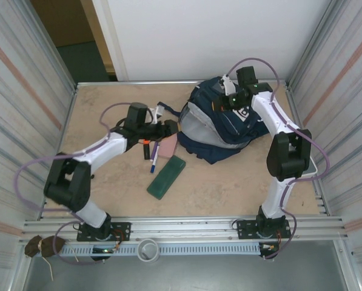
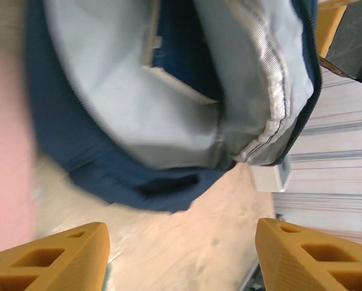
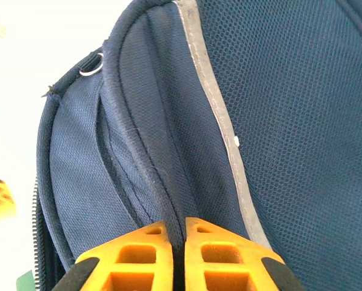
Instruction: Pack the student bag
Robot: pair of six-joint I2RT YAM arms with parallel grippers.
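The student bag, navy with a grey lining, lies at the back right of the table with its mouth facing left. My right gripper is at the bag's top. In the right wrist view its fingers are shut on a ridge of the bag's navy fabric. My left gripper hangs just left of the bag's mouth. In the left wrist view it stands open with only bare table between the fingers. Ahead of it the grey lining gapes, with a pale flat edge inside.
A green case, a blue pen and a pink pad lie on the table just left of the bag. A white tray sits by the right wall. Corrugated metal walls close in both sides.
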